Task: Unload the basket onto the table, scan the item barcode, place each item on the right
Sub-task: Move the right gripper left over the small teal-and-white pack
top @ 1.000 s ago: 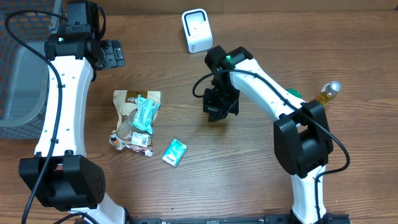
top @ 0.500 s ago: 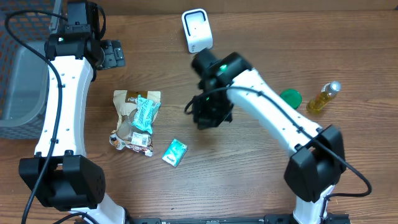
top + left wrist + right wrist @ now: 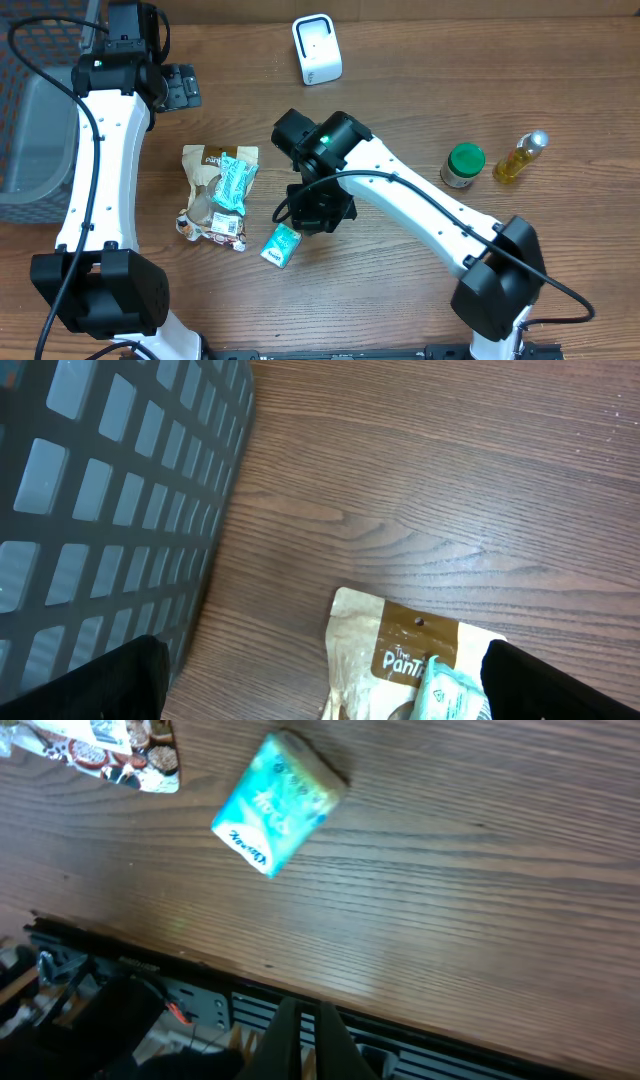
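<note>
Right hand point(image 3: 300, 1032) now near teal packet point(image 3: 278, 803)

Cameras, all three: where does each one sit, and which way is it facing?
Overhead: above the table, facing straight down; left arm and right arm show.
Left wrist: on the left arm, facing down at basket and bag; left fingers open.
Right wrist: facing down at the pack near the table's front edge; right fingers shut.
Shared: overhead also shows the bag and pack.

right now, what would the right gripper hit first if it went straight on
Likely bare table, with the teal packet off to one side of the shut right gripper; depth is unclear.
</note>
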`<state>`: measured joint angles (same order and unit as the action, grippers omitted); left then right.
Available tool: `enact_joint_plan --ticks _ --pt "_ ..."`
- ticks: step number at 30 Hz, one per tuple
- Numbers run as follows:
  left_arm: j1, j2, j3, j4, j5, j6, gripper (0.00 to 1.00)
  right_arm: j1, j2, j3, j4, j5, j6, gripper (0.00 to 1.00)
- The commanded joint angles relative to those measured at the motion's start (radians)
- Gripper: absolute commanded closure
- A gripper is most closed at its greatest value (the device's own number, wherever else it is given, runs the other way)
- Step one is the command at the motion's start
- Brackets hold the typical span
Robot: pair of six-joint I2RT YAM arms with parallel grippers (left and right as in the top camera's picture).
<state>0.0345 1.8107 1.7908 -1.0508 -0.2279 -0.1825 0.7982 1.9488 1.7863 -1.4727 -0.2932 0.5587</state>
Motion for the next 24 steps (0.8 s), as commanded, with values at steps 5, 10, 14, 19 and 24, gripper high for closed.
enact_joint_plan --ticks 5,10,14,19,24 --pt "-0.002 -0.015 0.018 0.001 -0.007 0.014 0.01 0.002 -0.143 -0.002 -0.042 0.086 0.025 0.96" --pt "-0.002 -0.015 0.018 0.001 -0.007 0.014 0.01 0.014 -0.189 -0.002 -0.044 0.131 0.045 0.96" --pt "-0.002 -0.015 0.018 0.001 -0.007 0.014 0.01 0.042 -0.217 -0.038 -0.032 0.188 0.104 0.96" --pt "-0.002 -0.015 0.018 0.001 -0.007 0.014 0.00 0.079 -0.249 -0.164 0.064 0.192 0.134 0.96" --pt "-0.002 -0.015 0.018 0.002 -0.007 0.014 0.00 0.081 -0.250 -0.297 0.222 0.188 0.185 0.96"
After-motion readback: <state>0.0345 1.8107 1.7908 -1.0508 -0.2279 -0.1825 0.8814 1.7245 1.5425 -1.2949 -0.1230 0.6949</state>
